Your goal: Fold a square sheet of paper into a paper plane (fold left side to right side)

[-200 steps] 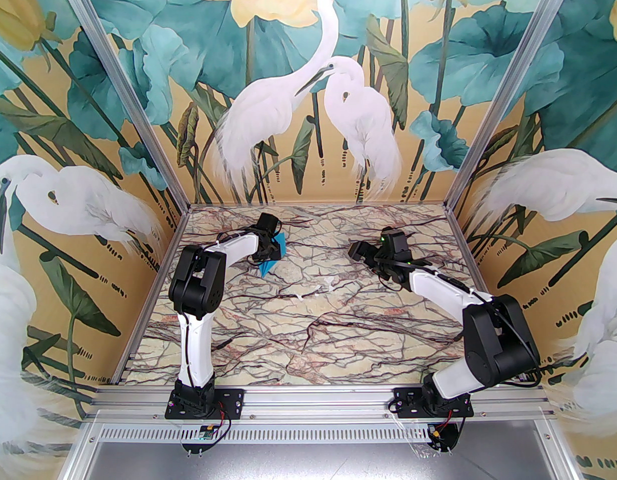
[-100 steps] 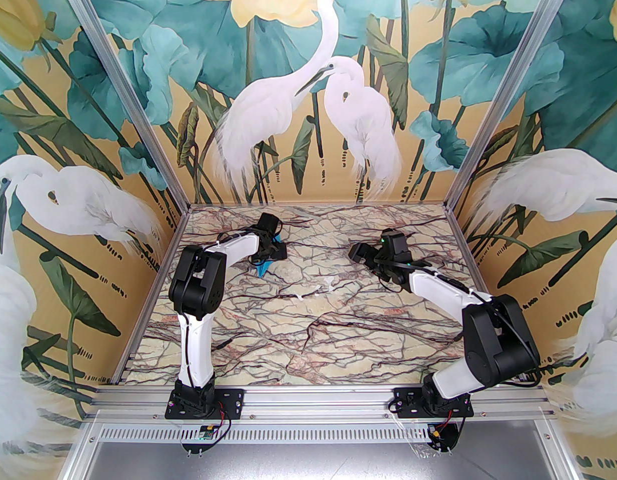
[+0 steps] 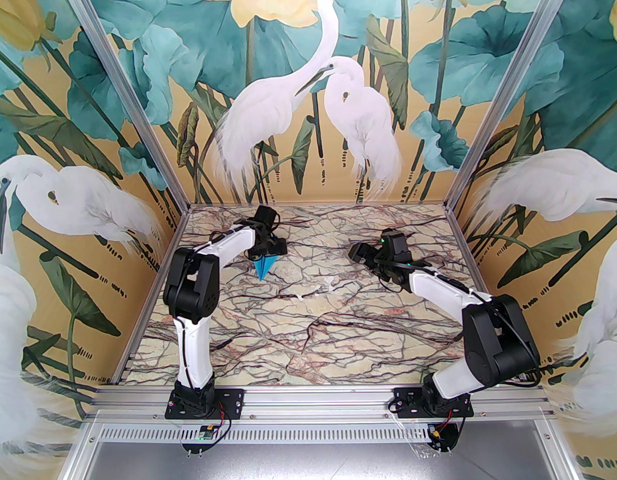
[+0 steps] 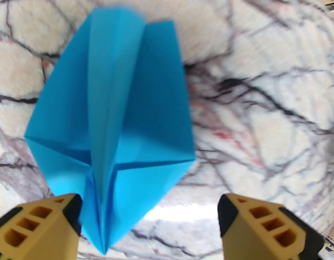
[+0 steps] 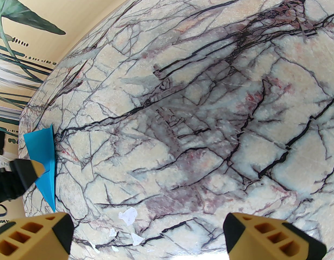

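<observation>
The square sheet of paper is folded into a bright blue paper plane (image 3: pixel 265 268) that lies on the marble table left of centre at the back. In the left wrist view the paper plane (image 4: pixel 113 123) has spread wings and a raised centre ridge. Its nose points down between the fingers. My left gripper (image 3: pixel 271 251) hovers just over it, open. The jaws of the left gripper (image 4: pixel 149 218) stand wide apart and pinch nothing, with the nose close to the left fingertip (image 4: pixel 72 213). My right gripper (image 3: pixel 356 252) is open and empty over bare marble to the right. From there the plane (image 5: pixel 43 158) shows at far left.
Small white scraps (image 3: pixel 328 284) lie on the table between the two arms, and these scraps (image 5: pixel 128 215) also show in the right wrist view. Mural walls close the table (image 3: pixel 308 338) on three sides. Both arm bases sit at the near edge.
My left gripper has opened and let go of the paper plane, which has dropped from a tilted hold onto the table, nose toward the near side. The left arm rose slightly. The right arm stayed still.
</observation>
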You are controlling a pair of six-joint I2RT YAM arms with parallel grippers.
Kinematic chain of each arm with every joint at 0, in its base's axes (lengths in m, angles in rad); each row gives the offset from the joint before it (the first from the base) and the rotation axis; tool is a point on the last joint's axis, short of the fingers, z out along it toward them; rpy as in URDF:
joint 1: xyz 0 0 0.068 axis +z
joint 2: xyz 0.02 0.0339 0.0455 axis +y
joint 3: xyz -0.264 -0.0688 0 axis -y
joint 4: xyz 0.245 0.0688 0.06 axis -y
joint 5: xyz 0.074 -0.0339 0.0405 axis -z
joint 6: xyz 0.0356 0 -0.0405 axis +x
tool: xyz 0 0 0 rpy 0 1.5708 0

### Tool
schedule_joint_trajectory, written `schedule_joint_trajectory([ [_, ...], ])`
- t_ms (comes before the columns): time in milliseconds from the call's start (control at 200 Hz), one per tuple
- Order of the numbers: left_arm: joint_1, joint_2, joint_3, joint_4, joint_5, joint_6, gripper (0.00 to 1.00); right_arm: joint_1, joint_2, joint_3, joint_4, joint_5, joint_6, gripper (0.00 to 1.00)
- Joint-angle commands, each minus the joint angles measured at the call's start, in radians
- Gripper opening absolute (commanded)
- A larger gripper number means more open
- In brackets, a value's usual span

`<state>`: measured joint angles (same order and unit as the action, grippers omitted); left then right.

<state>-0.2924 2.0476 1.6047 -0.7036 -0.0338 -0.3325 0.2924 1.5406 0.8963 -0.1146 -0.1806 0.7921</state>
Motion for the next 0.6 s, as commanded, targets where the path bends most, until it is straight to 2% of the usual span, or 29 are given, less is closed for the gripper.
schedule_joint_trajectory([
  [0,0.029,-0.068,-0.029,0.008,0.053,0.017,0.78,0.002,-0.013,-0.008,0.009,-0.003,-0.007,0.99],
  [250,0.061,-0.090,-0.069,0.010,0.018,0.027,0.80,0.002,-0.001,0.002,0.012,-0.006,-0.004,0.99],
  [320,0.079,-0.116,-0.097,0.026,0.011,0.008,0.87,0.002,-0.009,0.003,0.010,0.003,-0.017,0.99],
  [365,0.097,-0.144,-0.121,0.041,0.026,-0.009,0.90,0.001,-0.019,0.003,0.001,0.023,-0.030,0.99],
  [400,0.111,-0.170,-0.140,0.048,0.020,-0.027,0.99,0.001,-0.028,0.001,-0.008,0.039,-0.048,0.99],
  [480,0.141,-0.249,-0.192,0.065,-0.003,-0.048,0.99,-0.002,-0.059,0.001,-0.032,0.096,-0.098,0.99],
  [595,0.187,-0.413,-0.321,0.120,-0.099,-0.097,1.00,-0.017,-0.133,-0.003,-0.069,0.212,-0.192,0.99],
])
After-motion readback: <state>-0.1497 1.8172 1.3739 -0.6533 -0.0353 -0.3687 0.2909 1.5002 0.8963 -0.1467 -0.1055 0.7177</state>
